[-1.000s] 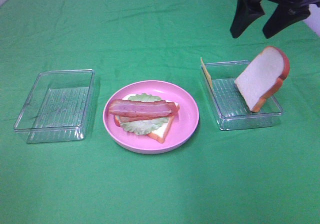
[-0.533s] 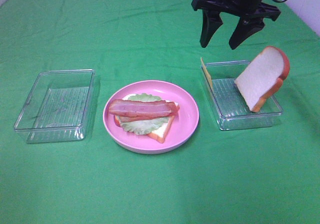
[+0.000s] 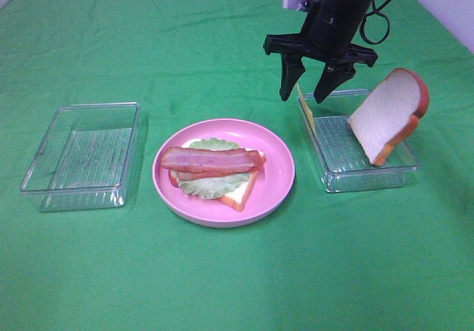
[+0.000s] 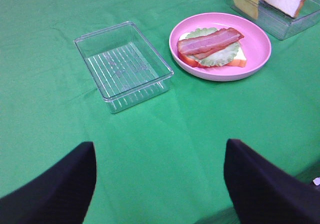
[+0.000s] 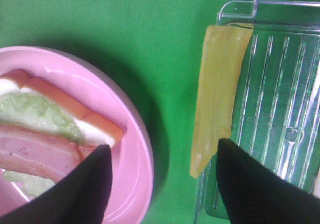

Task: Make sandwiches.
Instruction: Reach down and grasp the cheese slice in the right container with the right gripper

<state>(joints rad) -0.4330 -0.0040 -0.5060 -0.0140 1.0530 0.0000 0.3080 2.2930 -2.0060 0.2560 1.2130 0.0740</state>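
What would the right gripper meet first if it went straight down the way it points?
Likely the yellow cheese slice leaning on the clear tray's wall, though depth is unclear.

A: Moved since a second ago?
B: Only the right end effector point(image 3: 303, 98). Down and leftward from the far corner, now just above the cheese slice point(image 3: 307, 114) against the tray point(image 3: 370, 181) wall.
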